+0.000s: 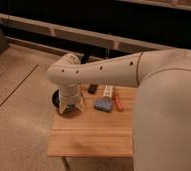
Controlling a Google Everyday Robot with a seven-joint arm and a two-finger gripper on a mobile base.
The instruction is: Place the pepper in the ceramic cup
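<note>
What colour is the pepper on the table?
The pepper is orange-red, camera view; the gripper is by the dark bowl.

No word, number, brand or sign is showing clearly enough to be read. The gripper (71,108) is hanging over the black bowl (56,101) at the far left corner of the table (94,132). The white packet (108,91) is lying to the right of the gripper, and nothing on its face can be read.
</note>
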